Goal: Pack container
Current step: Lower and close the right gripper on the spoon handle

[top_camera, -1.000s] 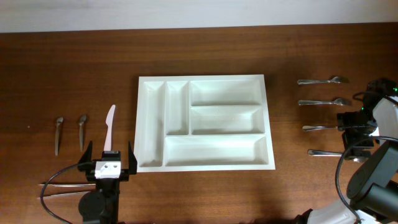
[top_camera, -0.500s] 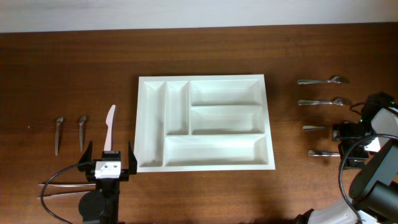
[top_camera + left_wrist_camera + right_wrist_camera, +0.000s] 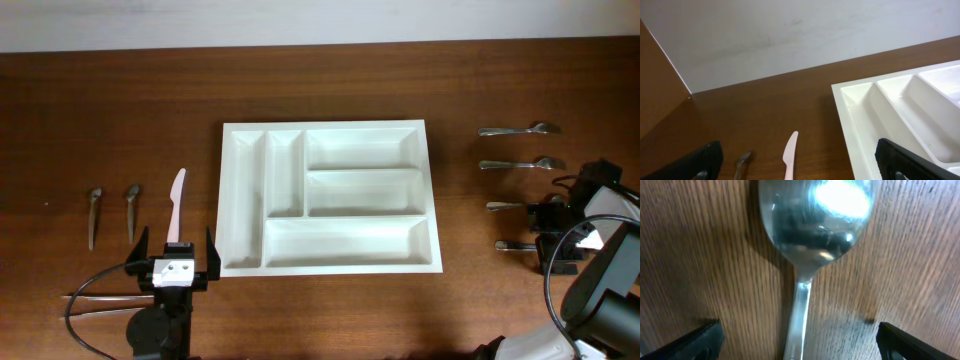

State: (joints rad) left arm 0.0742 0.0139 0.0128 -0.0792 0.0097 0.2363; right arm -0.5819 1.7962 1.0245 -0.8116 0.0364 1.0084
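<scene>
- Container (image 3: 330, 126) sits mid-table, bare wood around all 4 edges.
- Left gripper (image 3: 175, 260), by its near-left corner – jaws wide, nothing between.
- Right gripper (image 3: 552, 238), well right – jaws wide, straddling a spoon (image 3: 815, 220).

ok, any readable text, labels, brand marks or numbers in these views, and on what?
None readable.
The large white rectangular plastic cutlery tray is unmarked.
The shiny metal spoon in the right wrist view shows only glare.
The small white faceplate on the left arm has two dark marks, too small to read.
</scene>
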